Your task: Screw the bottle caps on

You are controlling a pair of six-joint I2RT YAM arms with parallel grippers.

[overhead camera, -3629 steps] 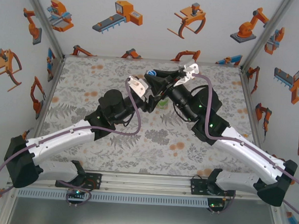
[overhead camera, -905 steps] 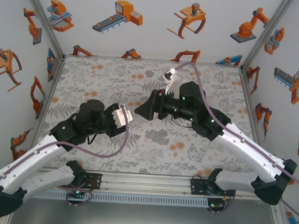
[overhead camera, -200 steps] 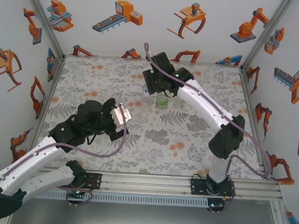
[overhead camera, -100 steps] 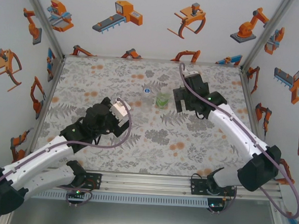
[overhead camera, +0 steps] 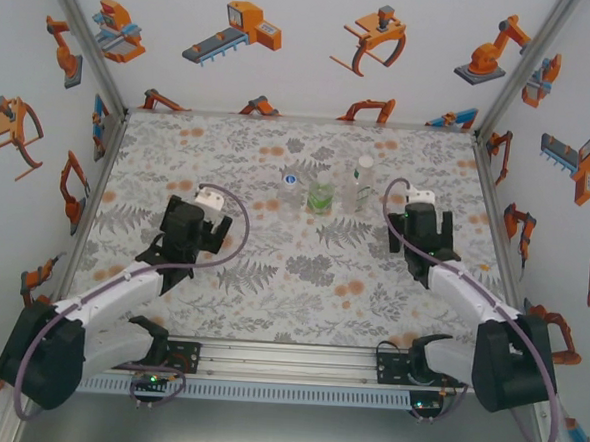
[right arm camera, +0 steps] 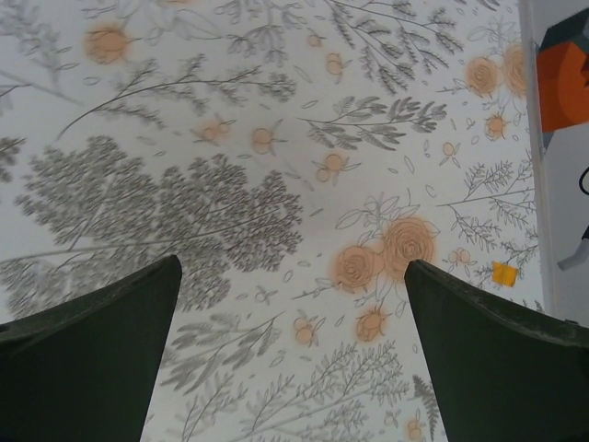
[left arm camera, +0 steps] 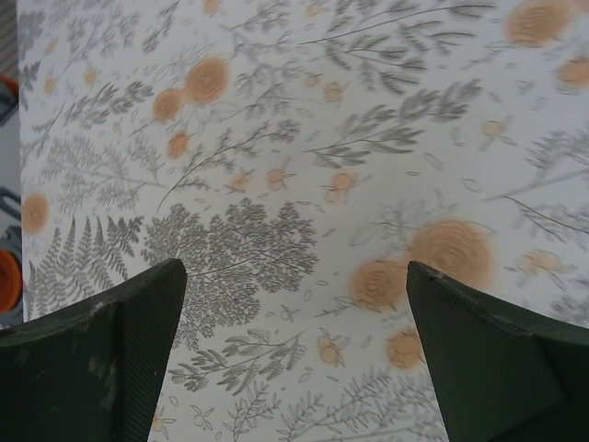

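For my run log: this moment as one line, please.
left pincer: open, empty | right pincer: open, empty | bottles: three, upright

top external: fixed high, behind the arm bases (overhead camera: 167, 353), looking down and forward across the whole floral table (overhead camera: 300, 301) to the back wall (overhead camera: 286, 40).
left wrist: close over the table, facing down, left fingers (left arm camera: 83, 368) at the lower corners.
right wrist: same (side wall (right arm camera: 557, 184) at its right edge), right fingers (right arm camera: 83, 359) low.
shared: floral table surface, all three views.
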